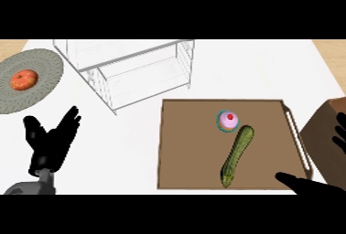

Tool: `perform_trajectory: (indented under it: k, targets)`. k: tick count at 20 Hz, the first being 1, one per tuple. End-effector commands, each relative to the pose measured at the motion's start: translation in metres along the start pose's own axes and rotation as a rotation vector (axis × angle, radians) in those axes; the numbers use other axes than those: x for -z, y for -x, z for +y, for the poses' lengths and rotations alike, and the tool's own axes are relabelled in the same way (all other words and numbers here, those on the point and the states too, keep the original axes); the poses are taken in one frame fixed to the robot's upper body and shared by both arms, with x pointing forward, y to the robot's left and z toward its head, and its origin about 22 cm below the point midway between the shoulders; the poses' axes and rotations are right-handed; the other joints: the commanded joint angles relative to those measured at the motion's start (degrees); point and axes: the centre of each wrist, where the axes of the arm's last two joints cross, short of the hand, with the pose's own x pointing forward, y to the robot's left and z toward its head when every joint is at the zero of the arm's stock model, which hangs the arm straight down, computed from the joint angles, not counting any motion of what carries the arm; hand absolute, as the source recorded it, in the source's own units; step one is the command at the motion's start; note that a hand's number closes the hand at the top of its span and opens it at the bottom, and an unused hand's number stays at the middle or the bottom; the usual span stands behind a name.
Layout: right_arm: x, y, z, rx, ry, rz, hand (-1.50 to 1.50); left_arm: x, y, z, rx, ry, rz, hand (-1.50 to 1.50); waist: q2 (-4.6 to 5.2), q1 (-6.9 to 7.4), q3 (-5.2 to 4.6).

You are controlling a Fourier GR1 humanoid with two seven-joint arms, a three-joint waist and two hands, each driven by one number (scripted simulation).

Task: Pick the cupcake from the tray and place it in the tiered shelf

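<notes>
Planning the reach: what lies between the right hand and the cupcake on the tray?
In the head view, the cucumber lies aslant on the tray between the right hand and the cupcake.

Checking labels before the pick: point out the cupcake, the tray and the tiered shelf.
cupcake [229, 120], head view: on its pink frosted top.
tray [192, 151], head view: on the bare brown floor, left of the cucumber.
tiered shelf [135, 68], head view: on its white wire frame.

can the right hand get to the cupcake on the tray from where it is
Probably yes. The right hand sits at the tray's near right corner, and the cupcake stands uncovered further in. Only the cucumber lies close beside it, so the hand should come from above or the right.
</notes>
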Motion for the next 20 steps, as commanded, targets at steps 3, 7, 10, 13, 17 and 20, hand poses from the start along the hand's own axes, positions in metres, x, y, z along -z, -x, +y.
perform_trajectory:
  k: [3, 7, 10, 13, 17, 20]
  targets:
    - [0.015, -0.036, 0.020, -0.088, 0.060, 0.170, -1.50, -0.004, 0.005, -0.012, 0.029, 0.041, 0.022, 0.00, 0.76, 2.61, 0.00]
    - [0.020, -0.054, 0.028, -0.111, 0.105, 0.216, -1.50, -0.007, 0.020, -0.004, 0.012, 0.032, 0.049, 0.00, 0.56, 2.07, -0.02]
    - [0.040, -0.063, 0.043, -0.182, 0.120, 0.280, -1.50, -0.001, 0.012, -0.017, -0.007, 0.059, 0.043, 0.00, 0.71, 2.65, -0.09]
    - [0.049, -0.065, 0.070, -0.207, 0.071, 0.324, -1.50, 0.009, -0.001, -0.022, 0.013, 0.053, 0.036, 0.00, 0.85, 2.40, -0.06]
    - [0.059, -0.073, 0.087, -0.266, 0.007, 0.355, -1.50, 0.003, 0.008, -0.016, 0.008, 0.056, 0.041, 0.00, 0.55, 1.85, -0.02]
    - [0.071, -0.078, 0.106, -0.290, 0.013, 0.383, -1.50, -0.004, 0.016, -0.020, 0.002, 0.049, 0.036, 0.00, 0.54, 2.08, 0.07]
